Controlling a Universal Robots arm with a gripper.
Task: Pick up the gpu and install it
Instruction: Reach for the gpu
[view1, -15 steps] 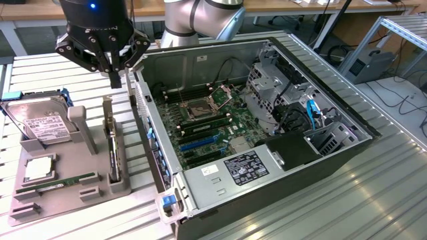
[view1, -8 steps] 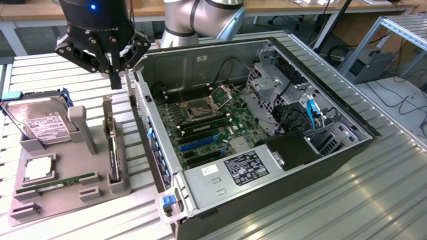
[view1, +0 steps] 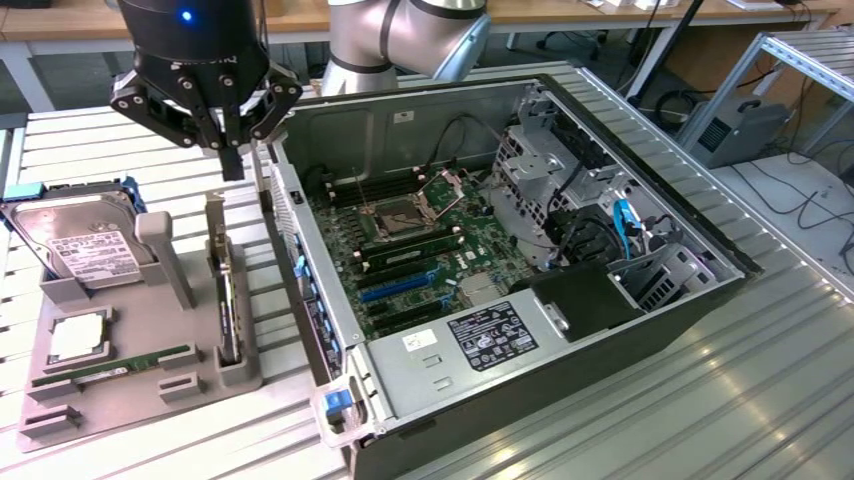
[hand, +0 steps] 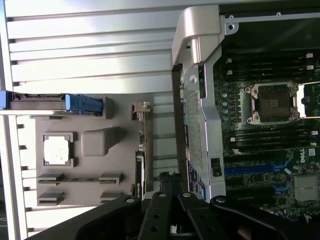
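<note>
Gpu (view1: 227, 300) standing on edge in a slot of the grey holder tray (view1: 147, 330), beside the open computer case (view1: 587, 400). Likely thin, stiff, light and fragile, so it is best pinched along its upper edge. Gripper (view1: 234, 162) hovers above it, fingers closed together and empty.

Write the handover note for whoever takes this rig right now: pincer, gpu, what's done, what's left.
Pincer: shut, holding nothing, hanging well above the card.
Gpu: the thin flat green gpu card stands on edge in the grey moulded holder, at the exterior view's left of the open dark metal computer case.
Done: nothing that shows; the card sits untouched in its holder.
Left: the pick-up and the install in the case.
</note>
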